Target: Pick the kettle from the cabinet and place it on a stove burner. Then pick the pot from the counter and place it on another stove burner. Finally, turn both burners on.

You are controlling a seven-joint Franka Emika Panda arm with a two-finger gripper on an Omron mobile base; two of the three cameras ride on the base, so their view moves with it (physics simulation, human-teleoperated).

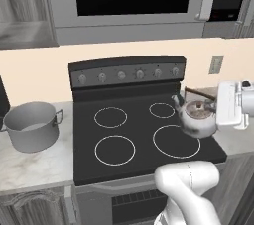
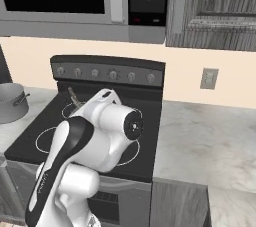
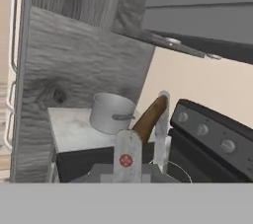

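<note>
The white arm (image 1: 191, 189) rises nearest the camera. Beyond it, the end effector (image 1: 218, 106) is clamped on the kettle's (image 1: 197, 117) handle, holding it above the cooktop's (image 1: 144, 135) right side. The pot (image 1: 31, 125) sits on the surface (image 1: 30, 167) at left.

The kettle (image 1: 197, 118) hangs over the cooktop's (image 1: 144, 135) right side; the pot (image 1: 32, 126) sits on the counter (image 1: 34, 167).

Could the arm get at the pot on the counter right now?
Probably not yet: the jaws are shut on the kettle above the cooktop. The pot stands open and unobstructed on the counter left of it.
</note>
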